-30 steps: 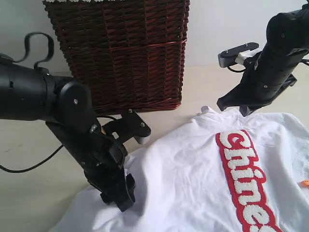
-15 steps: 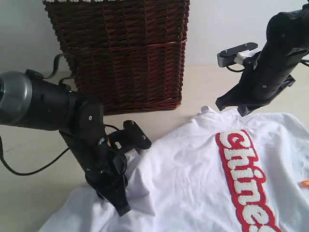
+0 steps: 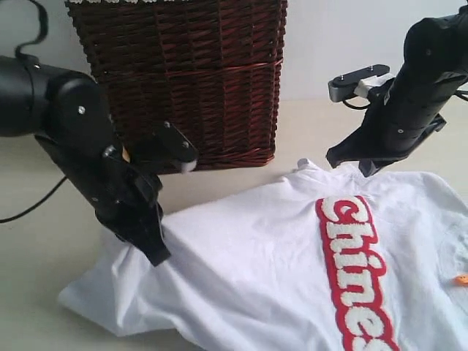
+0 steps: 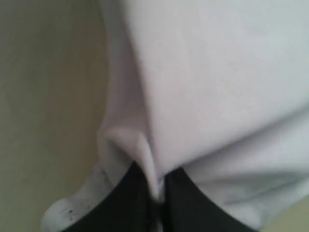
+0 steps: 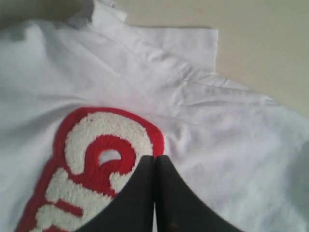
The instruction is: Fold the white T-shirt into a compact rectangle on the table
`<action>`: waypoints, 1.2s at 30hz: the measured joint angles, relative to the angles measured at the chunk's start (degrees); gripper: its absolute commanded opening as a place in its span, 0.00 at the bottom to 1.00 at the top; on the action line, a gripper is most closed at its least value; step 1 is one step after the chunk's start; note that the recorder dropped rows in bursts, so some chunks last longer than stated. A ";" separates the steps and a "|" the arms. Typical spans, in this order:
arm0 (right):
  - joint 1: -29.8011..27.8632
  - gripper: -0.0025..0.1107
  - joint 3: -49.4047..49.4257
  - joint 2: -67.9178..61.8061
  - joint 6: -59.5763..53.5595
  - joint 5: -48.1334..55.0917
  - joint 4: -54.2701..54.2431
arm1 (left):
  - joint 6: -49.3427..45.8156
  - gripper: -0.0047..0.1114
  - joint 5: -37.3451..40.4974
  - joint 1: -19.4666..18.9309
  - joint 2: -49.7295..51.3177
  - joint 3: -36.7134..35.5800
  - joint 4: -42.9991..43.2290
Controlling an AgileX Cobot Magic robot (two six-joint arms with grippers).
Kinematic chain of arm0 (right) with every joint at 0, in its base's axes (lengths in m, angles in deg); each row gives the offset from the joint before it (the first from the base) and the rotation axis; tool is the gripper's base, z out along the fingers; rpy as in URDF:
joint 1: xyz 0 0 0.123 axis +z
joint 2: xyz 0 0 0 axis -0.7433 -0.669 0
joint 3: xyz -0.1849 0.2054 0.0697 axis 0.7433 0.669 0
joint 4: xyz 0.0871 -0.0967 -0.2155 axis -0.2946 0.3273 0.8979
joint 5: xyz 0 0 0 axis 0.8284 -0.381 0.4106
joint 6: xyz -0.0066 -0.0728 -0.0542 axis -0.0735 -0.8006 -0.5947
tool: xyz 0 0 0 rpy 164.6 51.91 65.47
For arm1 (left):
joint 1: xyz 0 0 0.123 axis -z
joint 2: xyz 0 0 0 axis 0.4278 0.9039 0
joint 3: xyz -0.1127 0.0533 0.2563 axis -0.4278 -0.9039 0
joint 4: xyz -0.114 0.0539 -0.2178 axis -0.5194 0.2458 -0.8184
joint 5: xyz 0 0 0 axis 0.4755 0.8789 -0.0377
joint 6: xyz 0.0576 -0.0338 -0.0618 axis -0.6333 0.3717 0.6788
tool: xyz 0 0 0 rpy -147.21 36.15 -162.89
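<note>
Since a second ago the left arm has swung up and toward the far left. Its left claw (image 3: 155, 252) has dragged the near-left edge of the white cotton T-shirt (image 3: 248, 263) with it. The cloth there, which lay slack around the claw before, now rises in a taut slope. The red band of fuzzy white lettering (image 3: 351, 278) has slid a little to the left. The right arm has not shifted.

The left claw (image 4: 157, 193) is pinched narrow, and a thin fold of white fabric is caught between its dark fingers (image 4: 130, 203). This shows plainly in the left wrist view. The held edge is off the pale cream tabletop (image 3: 36, 292), while the rest of the T-shirt (image 5: 217, 145) lies spread across the middle and right of it, running out of view at the near edge.

The right claw (image 3: 363, 165) is at the far edge of the shirt, near a sleeve. Its two fingers are pressed together with nothing between them (image 5: 154, 164), pointing at the first letter of the red band (image 5: 104, 150). Whether the tips touch the cloth cannot be told.

A small orange tag (image 3: 461, 278) shows at the right edge of the shirt. A dark brown woven wicker basket (image 3: 190, 80) stands on the far side of the tabletop, behind the left arm.
</note>
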 measured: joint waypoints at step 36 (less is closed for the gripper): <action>0.64 0.02 1.01 -11.96 7.33 5.38 14.37 | 9.58 0.04 7.23 -11.99 13.14 1.86 2.04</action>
